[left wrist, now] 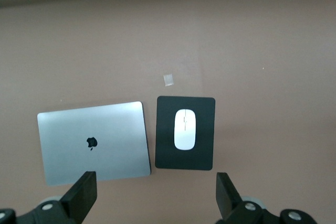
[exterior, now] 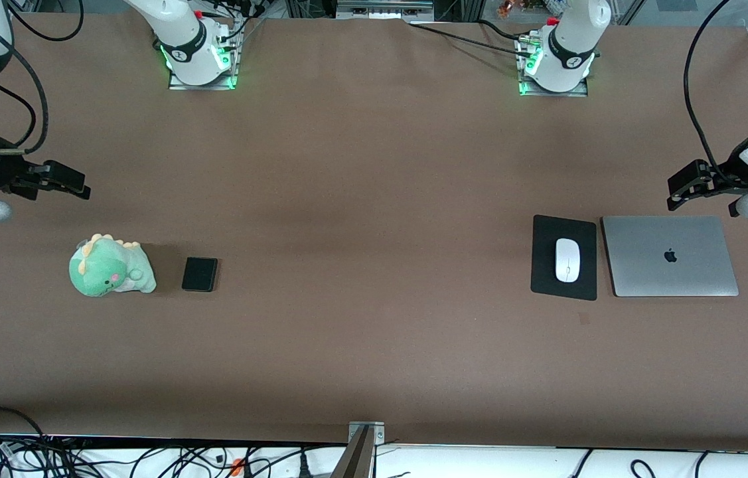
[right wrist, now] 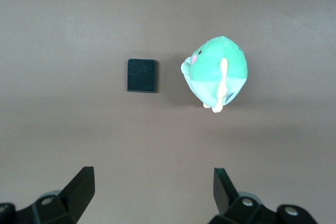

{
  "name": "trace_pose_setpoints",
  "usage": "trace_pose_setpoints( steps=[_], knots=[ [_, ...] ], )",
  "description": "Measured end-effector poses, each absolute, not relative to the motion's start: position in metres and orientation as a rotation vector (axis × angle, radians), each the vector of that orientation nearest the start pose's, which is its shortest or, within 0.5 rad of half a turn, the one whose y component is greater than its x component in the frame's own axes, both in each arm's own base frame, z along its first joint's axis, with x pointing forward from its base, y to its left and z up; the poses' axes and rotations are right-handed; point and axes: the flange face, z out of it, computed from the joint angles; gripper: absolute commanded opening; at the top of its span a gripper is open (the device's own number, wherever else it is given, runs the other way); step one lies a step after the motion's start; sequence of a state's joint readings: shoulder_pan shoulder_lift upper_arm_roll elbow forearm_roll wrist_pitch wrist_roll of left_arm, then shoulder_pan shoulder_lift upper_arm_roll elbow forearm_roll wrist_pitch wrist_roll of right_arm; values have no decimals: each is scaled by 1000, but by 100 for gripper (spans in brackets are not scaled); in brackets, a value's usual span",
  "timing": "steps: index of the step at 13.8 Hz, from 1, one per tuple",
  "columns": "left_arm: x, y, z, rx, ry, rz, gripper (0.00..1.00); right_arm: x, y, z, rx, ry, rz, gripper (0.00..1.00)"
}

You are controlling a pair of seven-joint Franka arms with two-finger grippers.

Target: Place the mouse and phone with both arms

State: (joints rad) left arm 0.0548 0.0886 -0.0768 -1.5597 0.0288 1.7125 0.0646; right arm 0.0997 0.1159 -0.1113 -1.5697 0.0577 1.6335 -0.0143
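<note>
Currently both the left end effector (exterior: 679,192) and right end effector (exterior: 75,184) are held aloft, spread and empty, while the glossy white mouse (exterior: 567,259) and matte black phone (exterior: 200,274) are left resting flat.

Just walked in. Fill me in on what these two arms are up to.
Nothing is held right now. The left gripper hangs open above the table by the closed laptop, with the mouse lying on the mouse pad beside that laptop. The right gripper hangs open at the right arm's end of the table, above the green plush dinosaur and the phone, which lie side by side, apart, on the table.
</note>
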Motion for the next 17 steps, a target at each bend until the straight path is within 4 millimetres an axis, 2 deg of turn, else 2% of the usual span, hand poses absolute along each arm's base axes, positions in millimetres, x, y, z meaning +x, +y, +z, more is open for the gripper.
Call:
trace_pose_setpoints(
  steps=[4,6,17],
  knots=[
    [584,-16,601,-3110,159,-129,100,584,7,581,-3095,-15,50,100],
    [575,-15,599,-3107,154,-128,100,583,5,588,-3096,-11,45,100],
    [568,-12,597,-3108,121,-118,100,583,4,595,-3096,-9,38,100]
  ],
)
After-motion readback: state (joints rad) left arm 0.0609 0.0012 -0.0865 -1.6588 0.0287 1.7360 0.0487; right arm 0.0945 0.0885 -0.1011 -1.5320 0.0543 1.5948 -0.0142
